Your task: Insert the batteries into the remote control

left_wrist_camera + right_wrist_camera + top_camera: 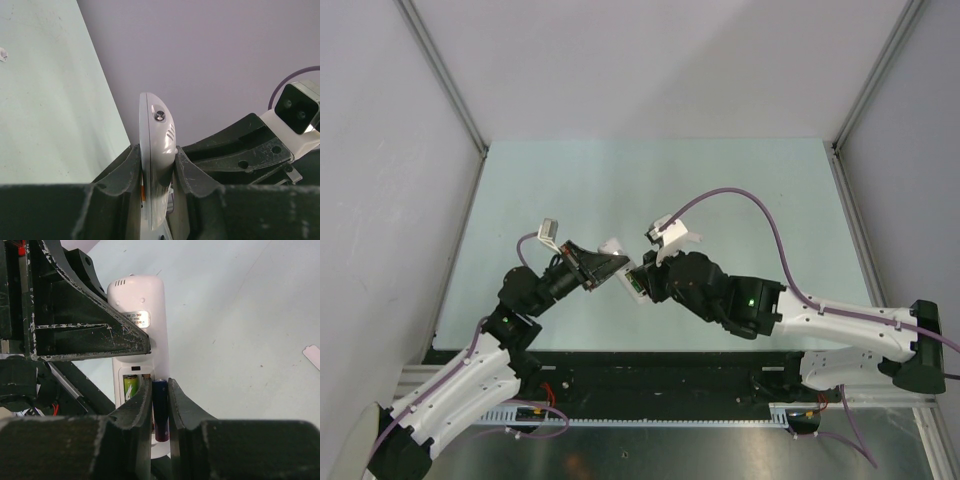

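Left gripper (603,266) and right gripper (642,280) tip to tip, white remote control (612,246) between, pale green table (620,180)

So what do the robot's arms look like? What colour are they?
The left arm and right arm have white shells and black joints, and the right arm has a tiny green light. A purple cable loops off each one. The left pincer and right pincer are black, with wedge-shaped fingers scratched pale at the edges.
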Tool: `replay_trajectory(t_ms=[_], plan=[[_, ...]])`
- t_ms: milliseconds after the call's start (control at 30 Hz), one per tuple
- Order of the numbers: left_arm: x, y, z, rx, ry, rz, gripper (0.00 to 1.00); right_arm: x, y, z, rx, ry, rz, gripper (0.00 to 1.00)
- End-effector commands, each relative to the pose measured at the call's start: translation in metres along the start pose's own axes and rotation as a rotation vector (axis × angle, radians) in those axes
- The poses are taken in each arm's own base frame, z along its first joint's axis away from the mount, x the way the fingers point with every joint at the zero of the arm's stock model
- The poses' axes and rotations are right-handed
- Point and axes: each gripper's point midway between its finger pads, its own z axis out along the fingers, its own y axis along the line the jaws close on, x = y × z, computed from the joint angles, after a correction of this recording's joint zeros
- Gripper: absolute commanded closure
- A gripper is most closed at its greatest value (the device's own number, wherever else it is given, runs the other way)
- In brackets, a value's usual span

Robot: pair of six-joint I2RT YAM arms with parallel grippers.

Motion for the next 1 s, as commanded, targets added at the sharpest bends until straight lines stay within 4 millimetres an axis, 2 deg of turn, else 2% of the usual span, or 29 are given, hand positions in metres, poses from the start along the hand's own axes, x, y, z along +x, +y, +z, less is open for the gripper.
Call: replay_trajectory(t_ms=[0,300,700,867,967], plan=[[-0.016,-0.067,-0.009,0.234,-0.061,0.04,1.0,0.009,0.0,-0.001,0.015,0.049,-0.018,1.0],[-0.016,-0.063,-0.007,0.222,-0.06,0.038,1.0,-0.009,0.014,-0.01,-0.022,-0.015,0.01,1.0],[-0.013,-0.053,-0.003,0.199,-0.045,0.032,1.0,-0.043,0.017,-0.026,-0.068,-0.102,0.091,1.0],[-0.011,-0.042,0.001,0.169,-0.041,0.042,1.0,-0.051,0.014,-0.032,-0.071,-0.117,0.078,1.0],[-0.008,-0.027,0.007,0.126,-0.027,0.051,1.0,-0.056,0.012,-0.036,-0.078,-0.12,0.056,1.0]])
